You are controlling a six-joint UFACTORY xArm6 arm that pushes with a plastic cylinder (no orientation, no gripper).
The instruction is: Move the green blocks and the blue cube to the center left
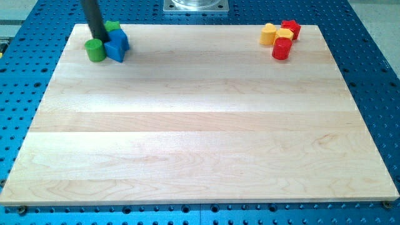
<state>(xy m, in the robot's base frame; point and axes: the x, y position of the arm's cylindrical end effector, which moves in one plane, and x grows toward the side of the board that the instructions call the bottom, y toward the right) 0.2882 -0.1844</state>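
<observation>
Green cylinder [95,50], green block [112,26], blue cube [117,45] clustered around my tip [102,39], no claw visible.

My tip [100,39] is the lower end of a straight rod, dark charcoal to black, round in section and plain along the whole visible length (no markings, screws or cables show on it). A faint lighter sheen runs down one side. The rod is of even thickness and is cut off by the view's top edge, so nothing of the arm above shows.
</observation>
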